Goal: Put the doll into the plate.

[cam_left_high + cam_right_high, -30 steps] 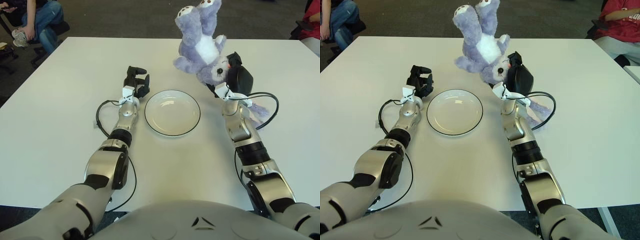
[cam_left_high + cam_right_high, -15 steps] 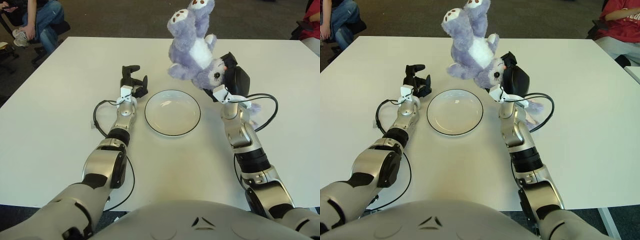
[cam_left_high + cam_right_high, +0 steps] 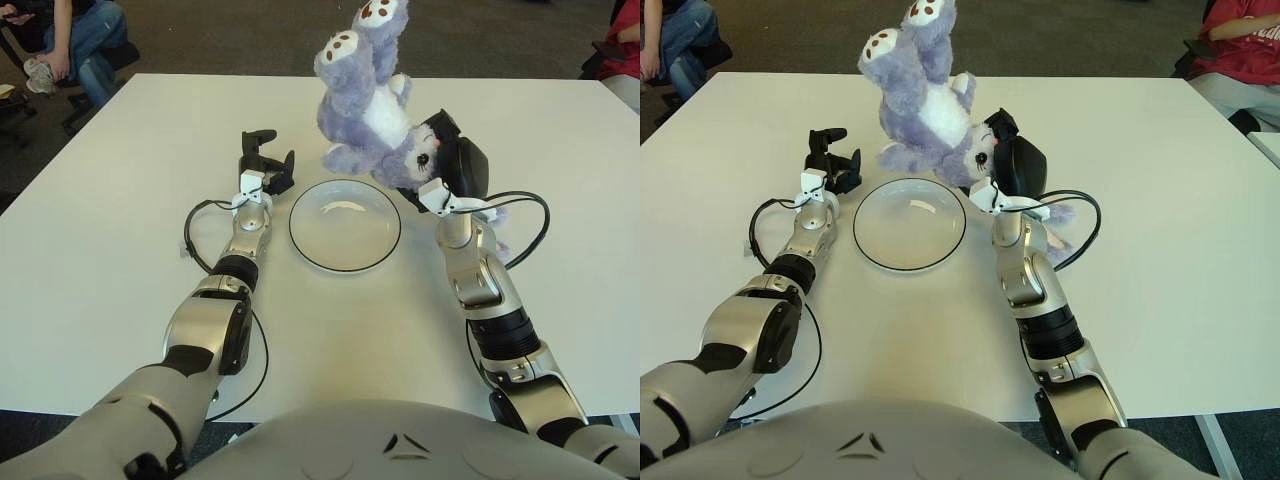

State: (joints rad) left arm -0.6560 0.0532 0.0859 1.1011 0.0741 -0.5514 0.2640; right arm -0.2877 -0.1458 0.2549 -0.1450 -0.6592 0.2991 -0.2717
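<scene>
Right robot hand [image 3: 452,170] clenched on doll [image 3: 372,100], held head-down, feet up, over plate's [image 3: 345,225] far-right rim.

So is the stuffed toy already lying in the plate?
No, the doll hangs upside down in the right hand, above the plate.

We see two arms of silver-grey metal shells with black joint bands at elbow and forearm. Each ends in a black three-fingered hand, the left hand [image 3: 264,165] and the right hand [image 3: 455,165], with white fittings at the wrists. Thin black cables loop beside each forearm. A pale grey torso shell fills the bottom edge.
</scene>
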